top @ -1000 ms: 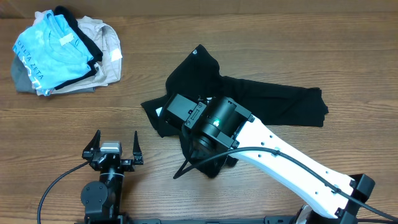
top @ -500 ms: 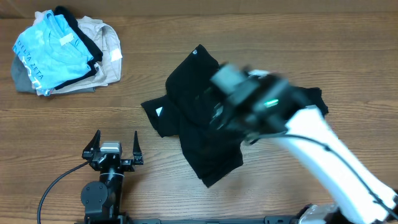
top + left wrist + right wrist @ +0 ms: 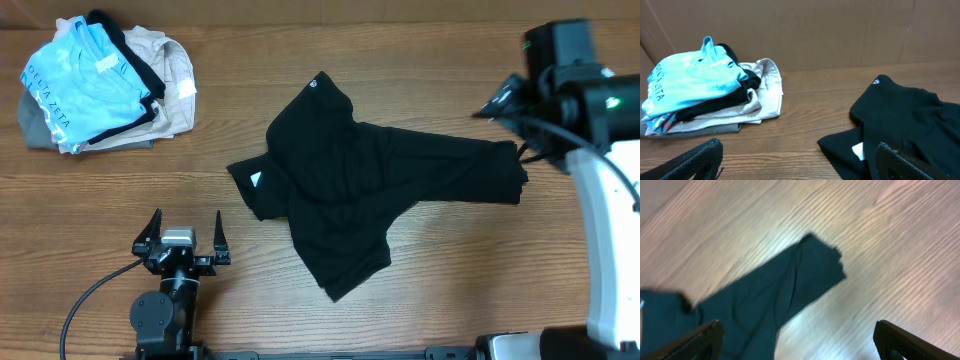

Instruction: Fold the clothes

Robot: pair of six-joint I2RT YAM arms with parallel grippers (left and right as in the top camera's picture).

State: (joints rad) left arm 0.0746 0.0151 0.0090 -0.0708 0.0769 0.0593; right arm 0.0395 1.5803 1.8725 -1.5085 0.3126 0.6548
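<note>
Overhead: fixed, straight down, covers the whole table (image 3: 100,200).
Left wrist: low, level across the tabletop; shares the black T-shirt (image 3: 910,120) and garment pile (image 3: 705,95) with overhead.
Right wrist: raised, angled down, blurred; probably the shirt's sleeve end.

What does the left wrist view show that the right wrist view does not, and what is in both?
Only the left wrist view: the garment pile with the light blue shirt on top, the small white tag on the black T-shirt, the left claw. Only the right wrist view: the T-shirt's long narrow end, the right claw. Both: the black T-shirt on the wooden table, and open claws.
</note>
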